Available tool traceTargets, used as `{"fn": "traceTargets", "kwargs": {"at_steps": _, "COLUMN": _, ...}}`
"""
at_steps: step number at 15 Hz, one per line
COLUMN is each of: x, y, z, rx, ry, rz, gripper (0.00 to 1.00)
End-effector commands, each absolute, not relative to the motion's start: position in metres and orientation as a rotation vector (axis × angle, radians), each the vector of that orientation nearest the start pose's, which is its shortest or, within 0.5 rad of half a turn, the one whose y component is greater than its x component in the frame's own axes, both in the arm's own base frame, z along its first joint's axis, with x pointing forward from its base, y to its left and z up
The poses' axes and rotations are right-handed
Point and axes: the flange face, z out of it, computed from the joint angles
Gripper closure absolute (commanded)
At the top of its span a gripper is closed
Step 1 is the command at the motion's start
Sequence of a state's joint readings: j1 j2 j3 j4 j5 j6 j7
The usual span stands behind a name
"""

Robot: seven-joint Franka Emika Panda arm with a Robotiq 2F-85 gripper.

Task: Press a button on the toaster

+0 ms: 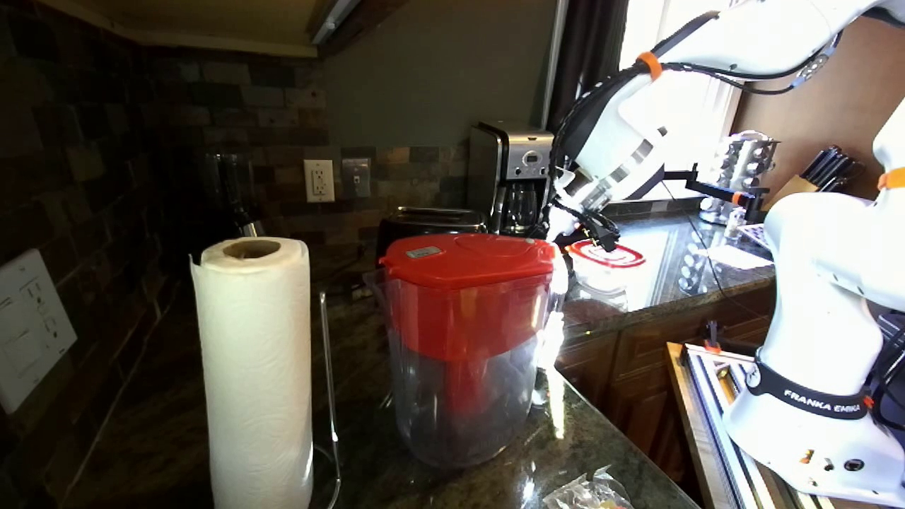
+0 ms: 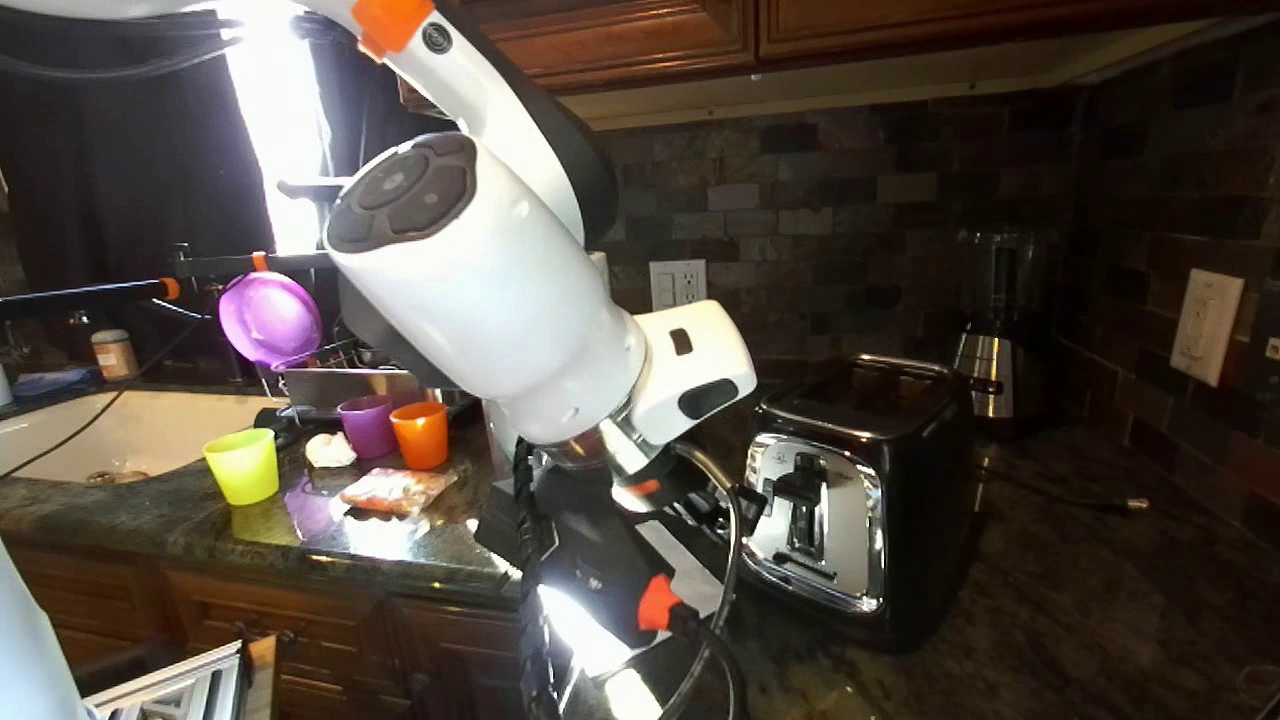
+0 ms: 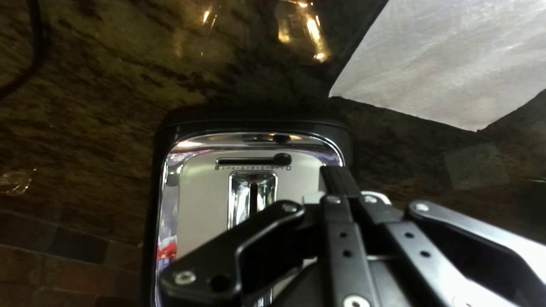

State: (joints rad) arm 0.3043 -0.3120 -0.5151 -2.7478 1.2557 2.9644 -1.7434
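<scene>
In an exterior view: paper-towel roll [image 1: 256, 375], upright, near left; red-lidded container [image 1: 464, 346], right of it; coffee maker [image 1: 515, 173], far.

Sink [image 2: 190, 430], toaster [image 2: 860, 500] and coffee maker [image 1: 512, 173] show a kitchen.

Toaster [image 2: 865, 500] | black body, shiny metal front | upright | standing on dark mottled countertop [image 2: 1120, 610]
</scene>
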Motion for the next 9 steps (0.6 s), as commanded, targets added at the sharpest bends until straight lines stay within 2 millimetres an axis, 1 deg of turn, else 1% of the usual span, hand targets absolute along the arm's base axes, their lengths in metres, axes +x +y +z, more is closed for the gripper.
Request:
{"fn": "traceTargets", "kwargs": {"at_steps": 1, "x": 0.365, "y": -0.127, "z": 0.319, "rx": -2.863, "ry": -0.446, "rz": -1.077, "gripper": 1.0}}
{"fn": "traceTargets", "kwargs": {"at_steps": 5, "x": 0.362, "y": -0.121, "z": 0.324, "rx": -2.857, "ry": -0.454, "rz": -1.123, "gripper": 1.0}}
{"fn": "traceTargets", "kwargs": {"at_steps": 9, "x": 0.359, "y": -0.118, "z": 0.33, "rx": -2.864, "ry": -0.459, "rz": -1.161, "gripper": 1.0}}
